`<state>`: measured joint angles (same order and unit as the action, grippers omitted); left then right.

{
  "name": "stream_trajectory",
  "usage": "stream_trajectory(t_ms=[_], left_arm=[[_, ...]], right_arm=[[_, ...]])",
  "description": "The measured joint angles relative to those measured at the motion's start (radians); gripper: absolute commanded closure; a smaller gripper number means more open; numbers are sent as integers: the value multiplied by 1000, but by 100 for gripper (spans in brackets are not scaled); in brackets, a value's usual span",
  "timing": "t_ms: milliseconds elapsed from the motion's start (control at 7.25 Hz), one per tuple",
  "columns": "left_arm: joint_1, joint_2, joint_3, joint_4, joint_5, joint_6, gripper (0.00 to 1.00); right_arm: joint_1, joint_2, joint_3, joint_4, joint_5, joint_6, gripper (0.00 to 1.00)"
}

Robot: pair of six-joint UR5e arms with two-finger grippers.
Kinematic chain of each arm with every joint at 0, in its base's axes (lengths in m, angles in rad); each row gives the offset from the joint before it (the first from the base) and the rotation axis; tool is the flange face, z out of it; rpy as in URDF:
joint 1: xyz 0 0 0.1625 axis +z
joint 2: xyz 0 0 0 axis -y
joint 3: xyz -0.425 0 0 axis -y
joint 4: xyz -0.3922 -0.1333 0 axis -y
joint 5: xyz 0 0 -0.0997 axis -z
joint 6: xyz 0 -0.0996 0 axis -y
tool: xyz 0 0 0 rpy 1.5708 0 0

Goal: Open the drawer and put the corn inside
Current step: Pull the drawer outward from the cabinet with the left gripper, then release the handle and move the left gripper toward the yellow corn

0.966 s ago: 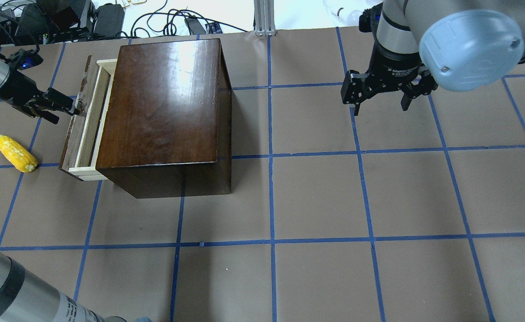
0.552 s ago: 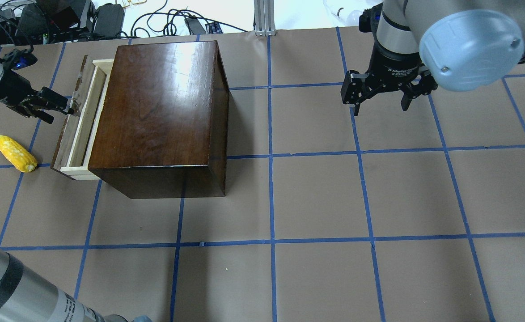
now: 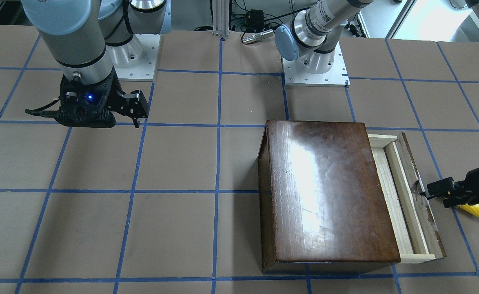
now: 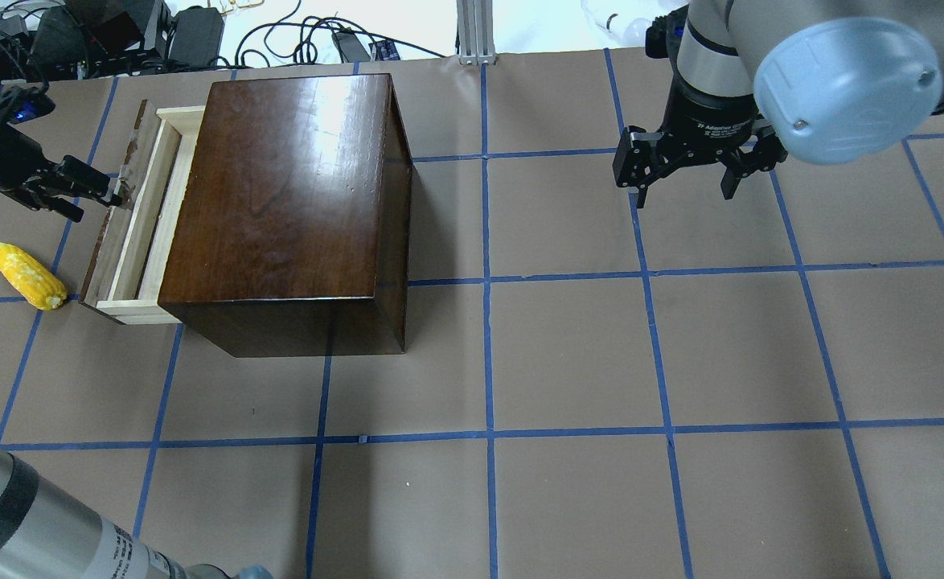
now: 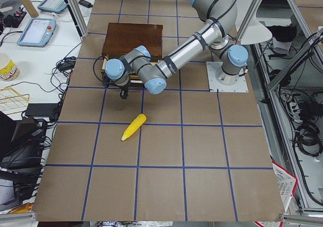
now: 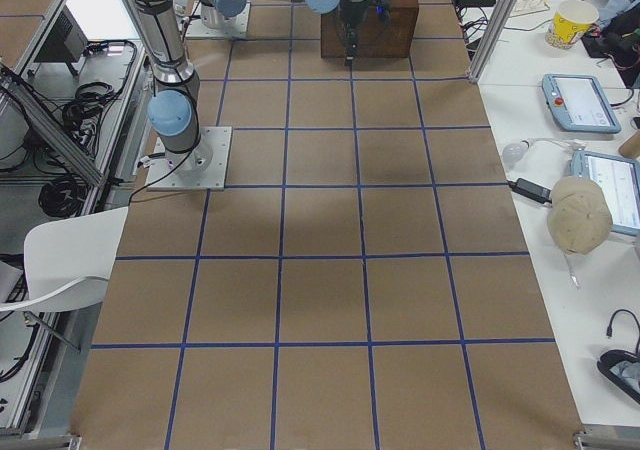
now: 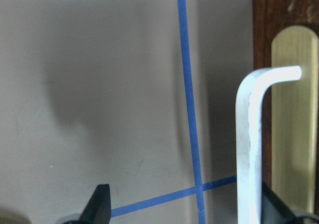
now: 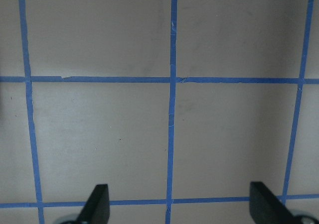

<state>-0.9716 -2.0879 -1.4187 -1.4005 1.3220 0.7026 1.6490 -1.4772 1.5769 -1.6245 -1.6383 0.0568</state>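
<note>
The dark-brown wooden box (image 4: pixel 279 185) stands at the table's far left. Its pale wood drawer (image 4: pixel 130 217) is part-way out toward the left, also seen in the front view (image 3: pixel 402 196). My left gripper (image 4: pixel 96 197) is open at the drawer's front panel. In the left wrist view the bent metal handle (image 7: pixel 249 144) sits just inside one finger of that gripper (image 7: pixel 187 204). The yellow corn (image 4: pixel 28 276) lies on the table left of the drawer, apart from the gripper, and shows in the left view (image 5: pixel 133 126). My right gripper (image 4: pixel 683 193) is open and empty, above bare table.
The table is brown paper with a blue tape grid (image 4: pixel 488 434). Cables and equipment (image 4: pixel 118 32) lie beyond the far edge. The left arm's lower link (image 4: pixel 30 531) crosses the near left corner. The drawer's front corner is close to the corn.
My left gripper has moved left and the drawer has slid further out with it. The box shifted slightly left. The corn and right arm have not moved.
</note>
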Motion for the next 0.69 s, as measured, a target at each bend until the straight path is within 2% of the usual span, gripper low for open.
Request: stream_trajectory(t_ms=[690], left_arm=[[27,23,3,-3,4,-8,0]], right_arm=[[0,0,0,0,0,0,0]])
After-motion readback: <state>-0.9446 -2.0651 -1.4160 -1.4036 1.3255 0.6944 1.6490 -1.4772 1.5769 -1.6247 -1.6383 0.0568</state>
